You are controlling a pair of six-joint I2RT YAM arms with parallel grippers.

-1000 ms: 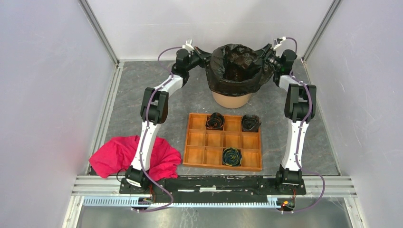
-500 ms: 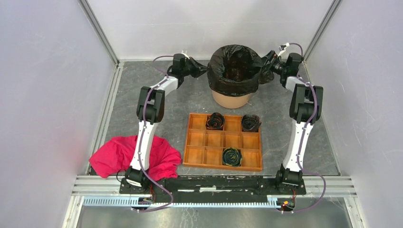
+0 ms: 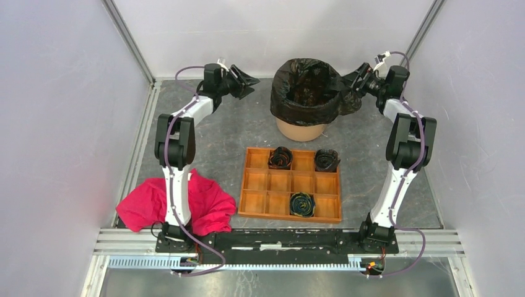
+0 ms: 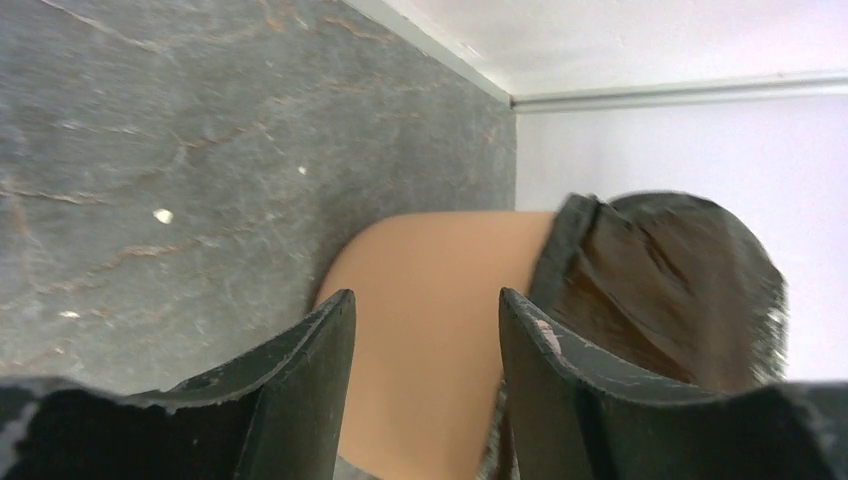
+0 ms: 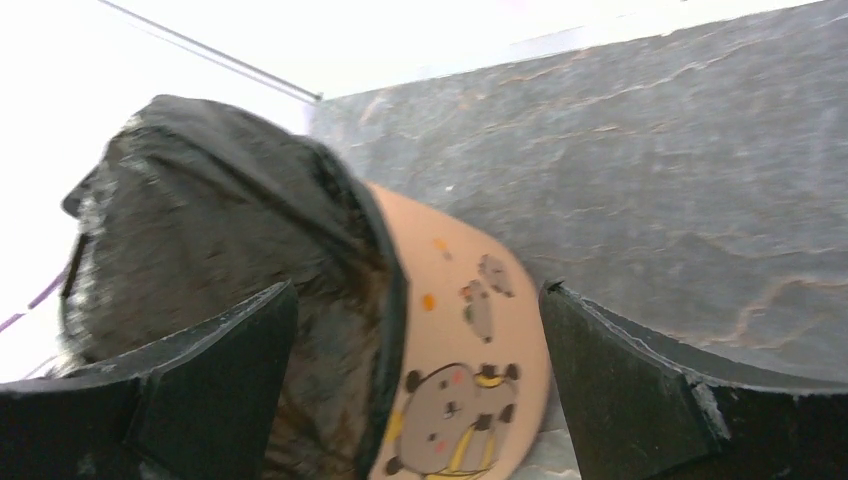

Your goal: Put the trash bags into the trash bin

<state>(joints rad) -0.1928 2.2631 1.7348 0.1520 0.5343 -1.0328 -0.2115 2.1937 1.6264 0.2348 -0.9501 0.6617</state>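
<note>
Black film first: the bag sits in the bin with its mouth folded down over the rim, and bare orange wall shows only below that cuff. My left gripper is off to the bin's left, apart from it, jaws spread and empty. My right gripper is just beside a loose bulge of film on the bin's right, jaws at their widest and, from its wrist view, holding nothing.

I judge the step in hand to be letting go and backing away. To do it well, I would keep both sets of jaws spread and draw the right arm straight outward, since thin film could catch on a finger and drag the cuff off. Then I would check from above whether the right side needs tucking.
</note>
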